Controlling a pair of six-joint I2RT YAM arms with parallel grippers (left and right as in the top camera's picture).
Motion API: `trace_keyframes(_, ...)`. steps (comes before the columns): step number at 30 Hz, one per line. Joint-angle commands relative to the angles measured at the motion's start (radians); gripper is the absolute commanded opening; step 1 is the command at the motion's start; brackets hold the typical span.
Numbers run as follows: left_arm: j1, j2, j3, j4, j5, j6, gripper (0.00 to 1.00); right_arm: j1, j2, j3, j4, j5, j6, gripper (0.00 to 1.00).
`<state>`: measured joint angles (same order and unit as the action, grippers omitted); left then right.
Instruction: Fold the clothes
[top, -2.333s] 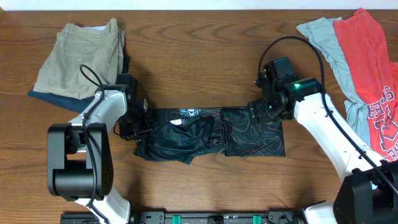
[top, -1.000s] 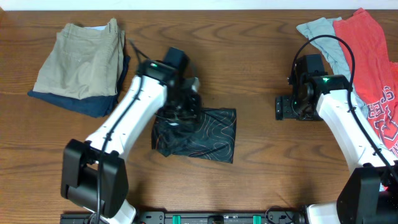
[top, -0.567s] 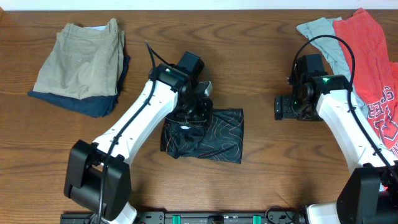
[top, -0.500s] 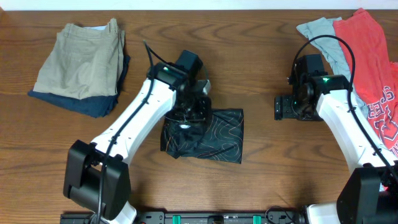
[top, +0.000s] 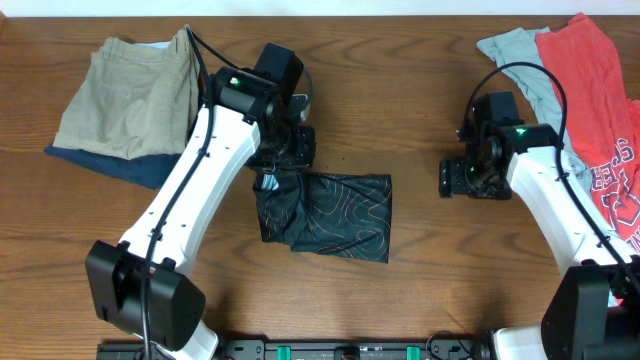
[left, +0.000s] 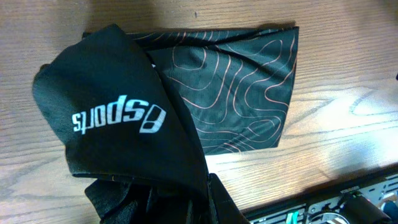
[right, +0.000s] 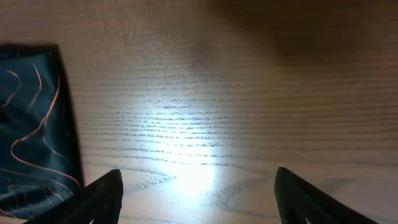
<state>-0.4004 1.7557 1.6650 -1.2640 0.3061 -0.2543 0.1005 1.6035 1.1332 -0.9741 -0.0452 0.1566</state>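
Observation:
The black jersey (top: 340, 215) with orange contour lines lies folded into a rough rectangle at the table's middle. My left gripper (top: 280, 160) is at its upper left corner, shut on a fold of the jersey and lifting it. In the left wrist view the cloth with a white logo (left: 118, 118) drapes from the jaws (left: 168, 205) and hides them, with the flat part (left: 236, 87) beyond. My right gripper (top: 462, 178) is open and empty over bare wood right of the jersey. The right wrist view shows its fingers apart (right: 198, 193) and the jersey's edge (right: 31, 124) at left.
Khaki shorts (top: 130, 95) lie on a navy garment (top: 150, 170) at the back left. A grey T-shirt (top: 520, 60) and a red T-shirt (top: 595, 110) lie at the back right. The arms' base rail (top: 350, 350) runs along the front edge.
The right gripper let go of the jersey and drew back to the right. The left gripper carried the jersey's left end over to the right, then pulled back up and left with cloth in it.

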Motion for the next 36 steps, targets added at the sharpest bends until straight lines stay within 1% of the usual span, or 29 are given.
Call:
trace_keyframes(1, -0.028, -0.014, 0.021, -0.007, -0.027, 0.016, 0.06, 0.005, 0.009, -0.016, 0.006, -0.008, 0.0, 0.77)
trace_keyframes(5, -0.085, -0.01, 0.018, 0.009, -0.027, 0.016, 0.06, 0.004, 0.009, -0.017, 0.009, -0.008, 0.0, 0.77)
trace_keyframes(14, -0.229, 0.017, -0.029, 0.098, -0.027, 0.016, 0.08, 0.003, 0.009, -0.017, 0.013, -0.008, 0.0, 0.78)
trace_keyframes(15, -0.241, 0.024, -0.029, 0.103, -0.027, 0.016, 0.11, 0.003, 0.009, -0.017, 0.014, -0.008, 0.0, 0.78)
trace_keyframes(18, -0.273, 0.042, -0.029, 0.119, -0.027, 0.016, 0.42, 0.003, 0.009, -0.017, 0.014, -0.008, 0.0, 0.78)
trace_keyframes(19, -0.281, 0.044, -0.029, 0.122, -0.027, 0.016, 0.45, 0.003, 0.009, -0.017, 0.013, -0.008, 0.0, 0.78)
trace_keyframes(23, -0.289, 0.039, -0.029, 0.125, -0.027, 0.021, 0.46, 0.003, 0.009, -0.017, 0.02, -0.008, 0.0, 0.79)
trace_keyframes(26, -0.257, 0.017, -0.029, 0.108, -0.039, 0.082, 0.46, 0.003, 0.009, -0.017, 0.032, -0.009, 0.0, 0.81)
trace_keyframes(28, -0.212, -0.006, -0.029, 0.097, -0.06, 0.082, 0.46, 0.004, 0.009, -0.017, 0.043, -0.032, -0.014, 0.84)
trace_keyframes(32, -0.086, -0.042, -0.029, 0.087, -0.1, 0.081, 0.47, 0.018, 0.009, -0.017, 0.086, -0.251, -0.137, 0.84)
trace_keyframes(34, -0.017, -0.047, -0.029, 0.087, -0.099, 0.076, 0.48, 0.039, 0.009, -0.017, 0.121, -0.341, -0.159, 0.83)
trace_keyframes(36, 0.06, -0.044, -0.029, 0.087, -0.098, 0.049, 0.51, 0.072, 0.009, -0.017, 0.163, -0.364, -0.159, 0.82)
